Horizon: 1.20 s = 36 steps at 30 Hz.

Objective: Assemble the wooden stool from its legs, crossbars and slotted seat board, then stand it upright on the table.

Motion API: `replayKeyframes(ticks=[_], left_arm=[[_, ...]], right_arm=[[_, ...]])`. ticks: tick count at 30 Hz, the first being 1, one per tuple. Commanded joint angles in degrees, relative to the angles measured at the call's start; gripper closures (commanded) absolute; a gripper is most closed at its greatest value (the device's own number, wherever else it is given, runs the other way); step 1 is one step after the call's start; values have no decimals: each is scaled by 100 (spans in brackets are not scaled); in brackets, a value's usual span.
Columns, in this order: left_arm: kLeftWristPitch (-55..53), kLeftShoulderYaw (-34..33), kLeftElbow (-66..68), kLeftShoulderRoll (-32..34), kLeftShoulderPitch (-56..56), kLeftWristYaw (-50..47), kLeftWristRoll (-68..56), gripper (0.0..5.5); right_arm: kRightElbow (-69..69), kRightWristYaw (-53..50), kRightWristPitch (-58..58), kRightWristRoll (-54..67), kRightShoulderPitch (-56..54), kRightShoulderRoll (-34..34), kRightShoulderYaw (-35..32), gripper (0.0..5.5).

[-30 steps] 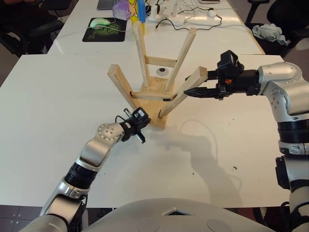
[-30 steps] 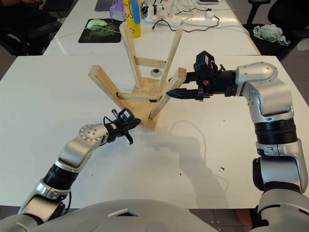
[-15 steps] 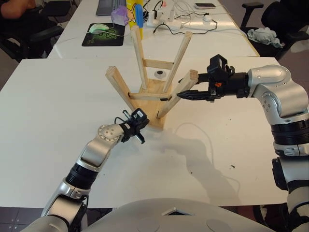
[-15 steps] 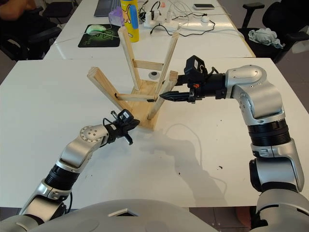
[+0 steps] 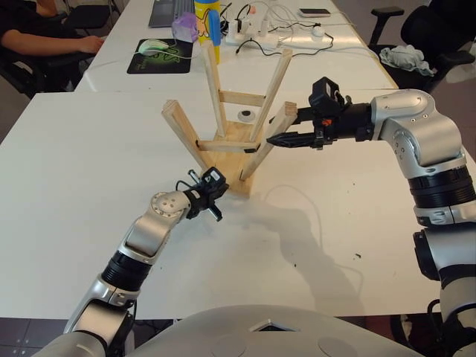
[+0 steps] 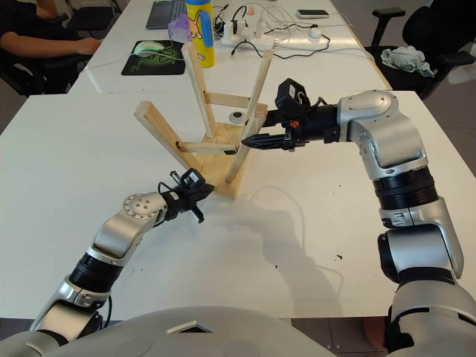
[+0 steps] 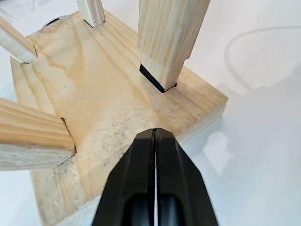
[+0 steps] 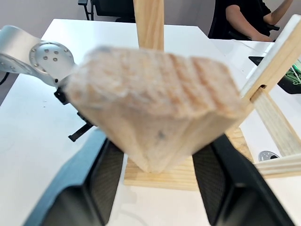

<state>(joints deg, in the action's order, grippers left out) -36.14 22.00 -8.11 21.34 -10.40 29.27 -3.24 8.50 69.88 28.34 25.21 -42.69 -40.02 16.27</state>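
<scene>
From my side the building part looks finished. The stool (image 5: 230, 137) stands upside down in the middle of the white table (image 5: 89, 186), with its seat board (image 7: 108, 108) below and a little tilted. All four legs sit in their slots and the crossbars (image 5: 242, 97) join them. What is left, I judge, is to turn it over onto its feet.

The right gripper (image 5: 277, 140) is at the leg (image 8: 155, 108) nearest to it. Its fingers (image 8: 101, 188) are on both sides of the wood and seem to press on it (I read this as a grip, not only a touch). The left gripper (image 7: 154, 134) has its fingers (image 7: 136, 179) closed together and holds nothing; the tips are at the edge of the seat board.

A small dark round thing (image 5: 248, 114) lies on the table just behind the stool. On the next table (image 5: 349, 59) I see a mouse pad (image 5: 160, 56), a yellow bottle (image 6: 198, 13) and a power strip (image 5: 253, 30) with cables.
</scene>
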Motion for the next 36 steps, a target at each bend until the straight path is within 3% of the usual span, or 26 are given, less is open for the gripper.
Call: replayKeyframes(ticks=[1,13,17,24,32,36], left_arm=[[-402,251,413,-10,358,81,60,550],[-405,208,443,-75,321,43,80,550],[-401,199,456,-74,316,44,83,550],[-393,213,481,-74,296,63,91,550],[-386,210,509,-45,274,125,112,550],[-385,228,524,-27,244,157,116,550]], right_arm=[[450,-198,335,-824,447,175,768,342],[600,-162,-358,-1290,-63,390,1076,342],[670,-92,-543,-1051,26,484,827,342],[1170,-370,239,-481,-68,1148,295,342],[1640,-275,-409,-388,373,1553,-144,342],[1320,64,-491,-323,777,1552,-36,342]])
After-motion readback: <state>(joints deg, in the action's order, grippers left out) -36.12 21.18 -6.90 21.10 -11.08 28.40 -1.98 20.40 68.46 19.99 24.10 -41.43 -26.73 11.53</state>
